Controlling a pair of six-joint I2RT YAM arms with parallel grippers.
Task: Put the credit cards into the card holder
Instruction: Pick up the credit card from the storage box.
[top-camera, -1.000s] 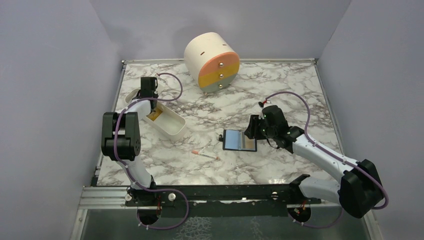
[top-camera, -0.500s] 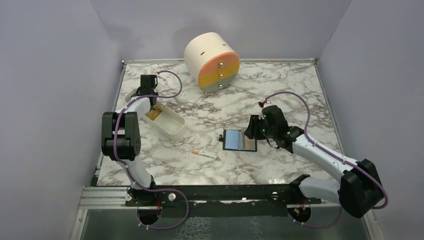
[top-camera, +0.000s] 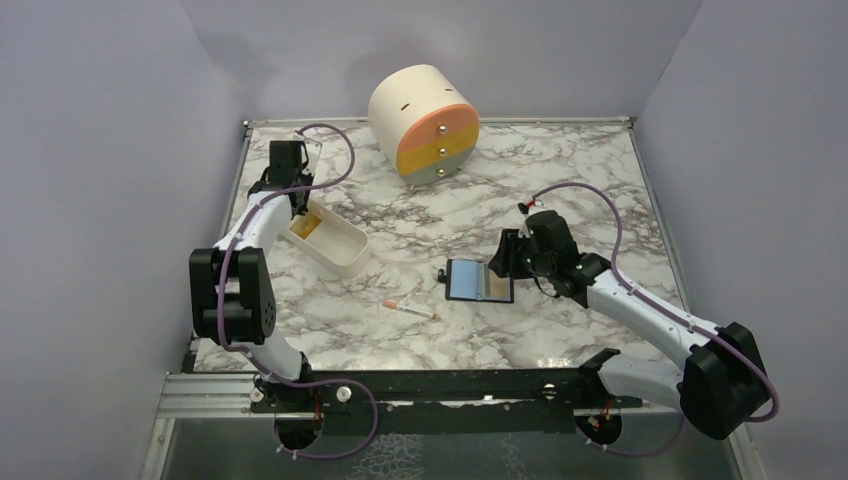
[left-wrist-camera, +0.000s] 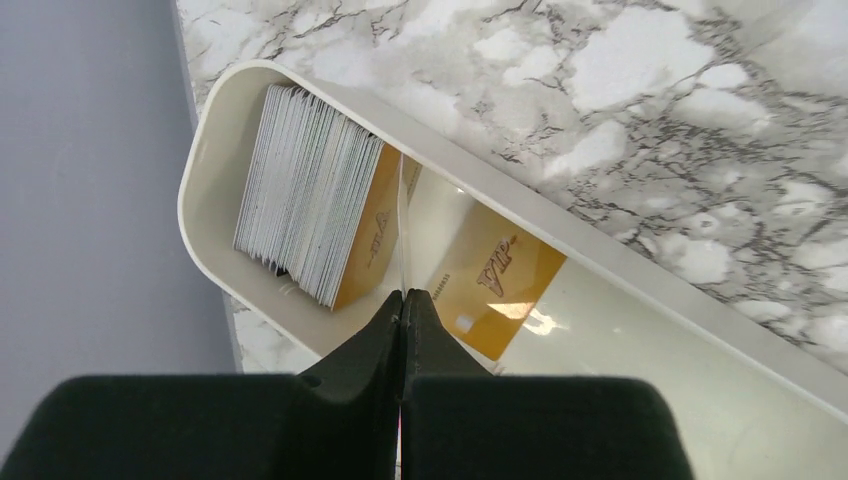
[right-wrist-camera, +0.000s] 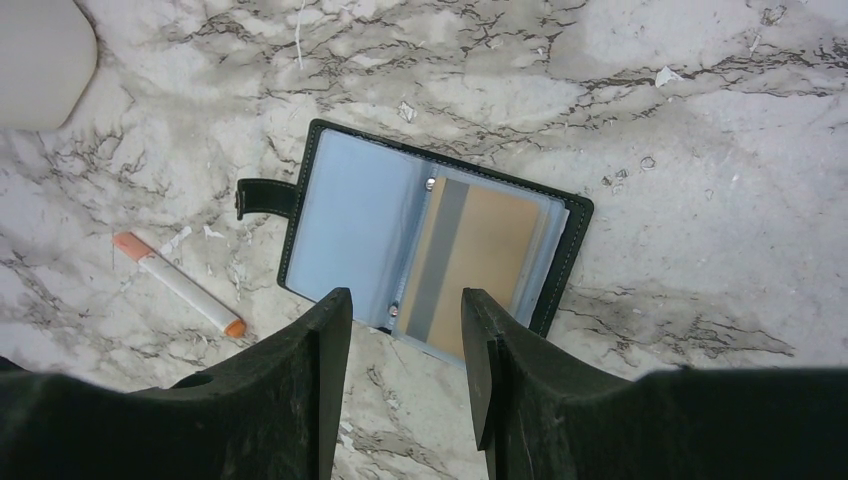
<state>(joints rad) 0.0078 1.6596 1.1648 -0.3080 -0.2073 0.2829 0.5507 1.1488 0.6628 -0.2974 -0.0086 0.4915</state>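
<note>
**Left claw pinching a card at the tray; right claw spread over the open holder**

Left claw (left-wrist-camera: 402, 300): black fingers pressed together on one thin plastic card (left-wrist-camera: 402, 225). The card is seen edge-on, a pale line running straight ahead of the tips. Face colour not readable. Cannot tell whether its far end touches anything.

Around this claw: an oblong white plastic tray (left-wrist-camera: 210, 215) with rounded ends.
- Left of the pinched card, a packed stack of cards (left-wrist-camera: 305, 200) stands on edge at the tray's rounded end. The nearest one is orange-gold with "VIP" lettering.
- Just right of the tips, a loose orange-gold card (left-wrist-camera: 495, 280), also marked "VIP", lies face up inside the tray.

Right claw (right-wrist-camera: 405, 300): fingers spread, nothing gripped between them.
- Ahead of and below the tips, a small black bifold card holder (right-wrist-camera: 350, 215) lies open on the grey-veined white marble table (right-wrist-camera: 700, 150). Its clear bluish sleeves face up and a strap tab sticks out from its left edge.
- On the right finger's side, a tan card with a grey stripe (right-wrist-camera: 480, 250) sits in a sleeve.
- Cannot tell whether the fingers touch the holder.
- Left of the left finger, apart from the holder, a thin white stick with orange-pink ends (right-wrist-camera: 180, 285) lies on the marble.

Top view: the two claws are well apart. A cream round cabinet with orange, yellow and grey-green drawer fronts (top-camera: 425, 125) stands beyond both claws, roughly between them.
</note>
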